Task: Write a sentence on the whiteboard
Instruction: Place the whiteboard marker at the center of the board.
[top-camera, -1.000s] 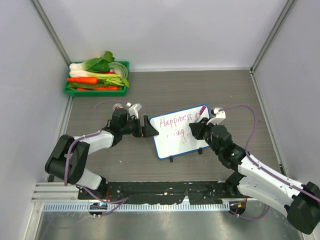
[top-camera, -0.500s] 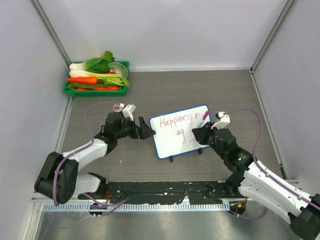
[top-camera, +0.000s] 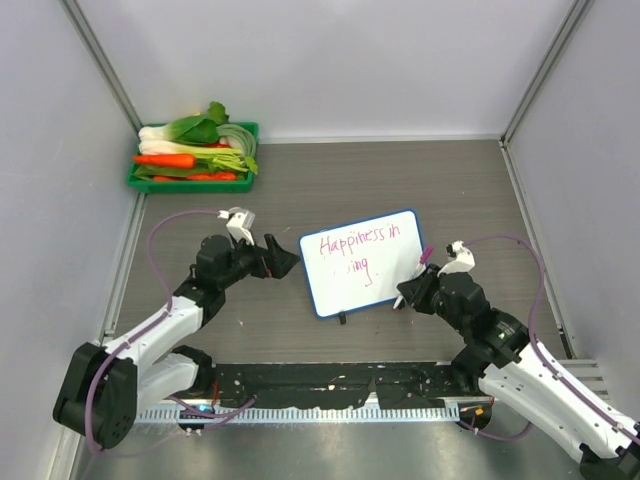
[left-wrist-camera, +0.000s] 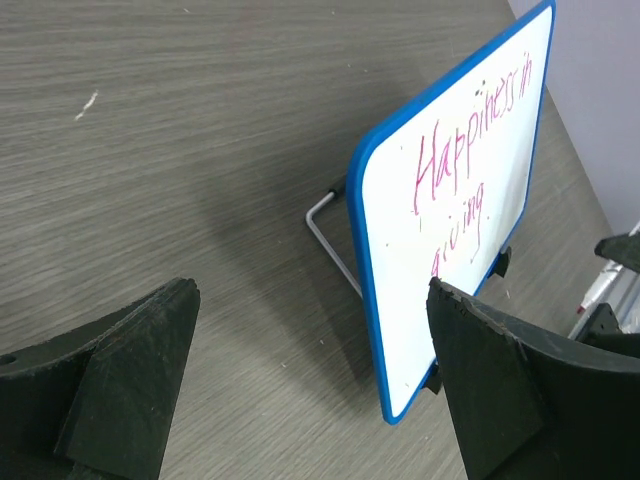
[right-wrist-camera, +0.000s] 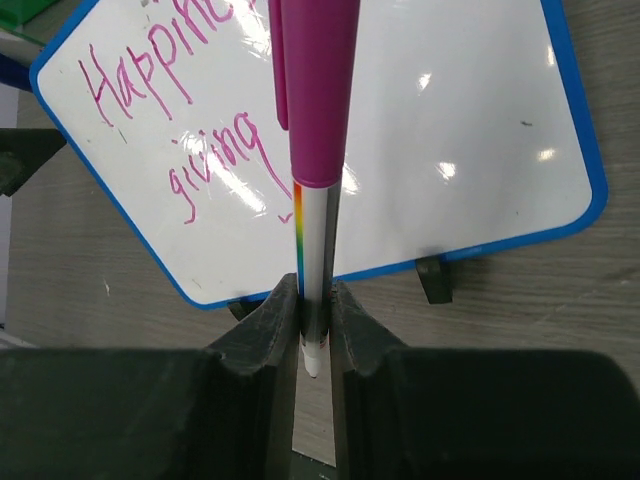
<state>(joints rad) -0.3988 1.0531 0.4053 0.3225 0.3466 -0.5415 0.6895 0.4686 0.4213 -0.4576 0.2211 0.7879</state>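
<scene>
**Whiteboard propped mid-counter between an open claw and a claw holding a marker**

The whiteboard (top-camera: 360, 262) is stood on a wire stand (left-wrist-camera: 335, 245) and small feet a little right of the middle of the counter (top-camera: 450, 180), its long axis running from near-left to far-right. The sentence (top-camera: 357, 240) is written in pink and can be read as "Happiness in" with "giving" beneath. The left claw (top-camera: 284, 258) is held wide open and empty just off the board's left short edge. The right claw (top-camera: 413, 290) is clamped on the barrel of a marker (right-wrist-camera: 315, 150) by the near-right corner, the pink end pointed upward. The blank lower right of the board is judged nearer to the right arm.
</scene>
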